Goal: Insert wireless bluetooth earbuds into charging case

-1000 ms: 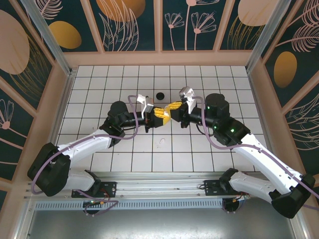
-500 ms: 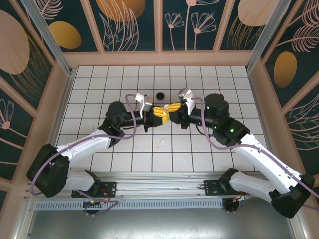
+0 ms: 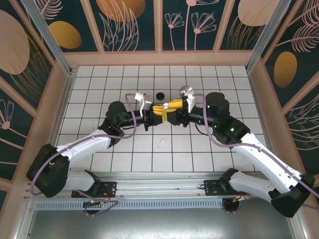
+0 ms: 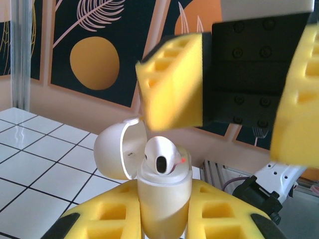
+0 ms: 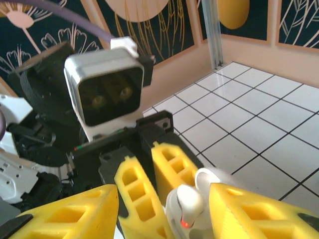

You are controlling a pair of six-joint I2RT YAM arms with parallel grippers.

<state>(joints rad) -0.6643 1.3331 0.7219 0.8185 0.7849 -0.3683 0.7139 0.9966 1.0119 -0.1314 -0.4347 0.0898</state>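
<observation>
Where the white tiled table [image 3: 199, 149] lies bare at its middle, the two arms meet above it: the left arm [image 3: 84, 144] reaches up and right from its base, the right arm [image 3: 259, 149] up and left, both bent at the elbow so that their wrists face each other nearly level. The left gripper [image 3: 158, 110] has its yellow pads pressed on the body of the charging case [image 4: 164, 194], holding it upright above the tiles. The right gripper [image 3: 172, 105] sits just beyond it with its jaws spread, one pad to each side of the case's top and neither clearly touching it. The case's lid [image 4: 117, 152] is hinged back and stands open. A white earbud [image 4: 162, 155] sits in the case's mouth, its long axis upright, stem down inside and rounded head up, a small red light beside it. On the tiles a small black round thing [image 3: 160, 95] lies beyond the grippers, and a small white piece [image 3: 161, 143] lies nearer the bases, too small to tell apart.
</observation>
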